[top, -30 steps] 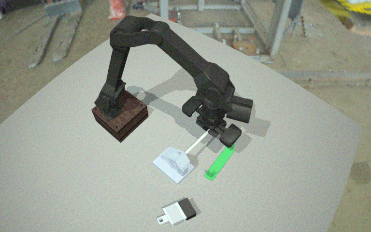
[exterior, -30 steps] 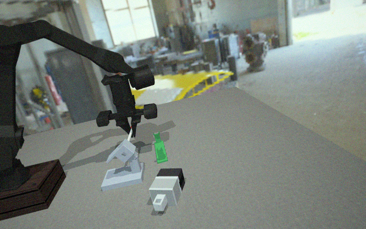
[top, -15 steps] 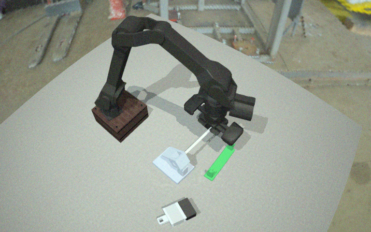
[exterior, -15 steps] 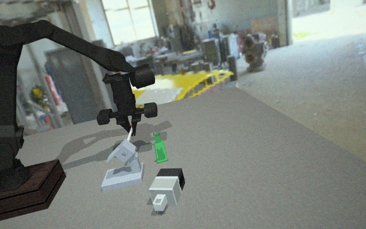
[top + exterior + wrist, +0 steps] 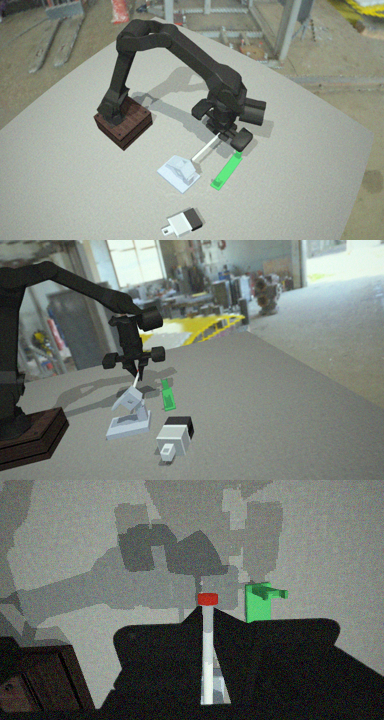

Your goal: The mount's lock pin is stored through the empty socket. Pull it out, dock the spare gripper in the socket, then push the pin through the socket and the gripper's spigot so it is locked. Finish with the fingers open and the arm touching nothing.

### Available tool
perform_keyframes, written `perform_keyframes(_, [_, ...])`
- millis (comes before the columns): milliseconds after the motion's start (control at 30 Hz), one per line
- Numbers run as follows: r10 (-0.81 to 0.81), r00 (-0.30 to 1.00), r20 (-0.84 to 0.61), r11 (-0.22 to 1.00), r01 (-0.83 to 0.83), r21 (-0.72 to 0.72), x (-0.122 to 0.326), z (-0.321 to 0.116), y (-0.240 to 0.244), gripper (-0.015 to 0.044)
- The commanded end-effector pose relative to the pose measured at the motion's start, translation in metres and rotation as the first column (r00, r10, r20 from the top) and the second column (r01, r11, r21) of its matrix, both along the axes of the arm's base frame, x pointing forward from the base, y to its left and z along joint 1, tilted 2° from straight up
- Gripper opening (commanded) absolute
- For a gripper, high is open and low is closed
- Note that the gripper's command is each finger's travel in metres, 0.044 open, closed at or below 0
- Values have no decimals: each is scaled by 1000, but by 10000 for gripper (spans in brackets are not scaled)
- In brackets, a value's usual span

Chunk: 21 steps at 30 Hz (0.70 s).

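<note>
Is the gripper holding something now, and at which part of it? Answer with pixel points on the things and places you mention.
The white lock pin [image 5: 205, 147] [image 5: 136, 380] [image 5: 208, 650], gripped near its red-tipped end.
</note>
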<state>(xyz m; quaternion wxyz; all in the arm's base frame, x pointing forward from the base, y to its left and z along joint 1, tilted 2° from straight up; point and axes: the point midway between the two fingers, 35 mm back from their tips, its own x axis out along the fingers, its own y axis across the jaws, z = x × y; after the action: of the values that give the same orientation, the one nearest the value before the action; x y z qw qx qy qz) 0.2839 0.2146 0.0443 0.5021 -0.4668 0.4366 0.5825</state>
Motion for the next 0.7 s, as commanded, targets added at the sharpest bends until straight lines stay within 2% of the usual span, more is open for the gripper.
perform_keyframes(0, [-2, 1000, 1, 1000, 2, 8, 2, 3, 5, 0])
perform_keyframes(667, [0, 1000, -8, 1000, 0, 0, -1, 11, 9, 0])
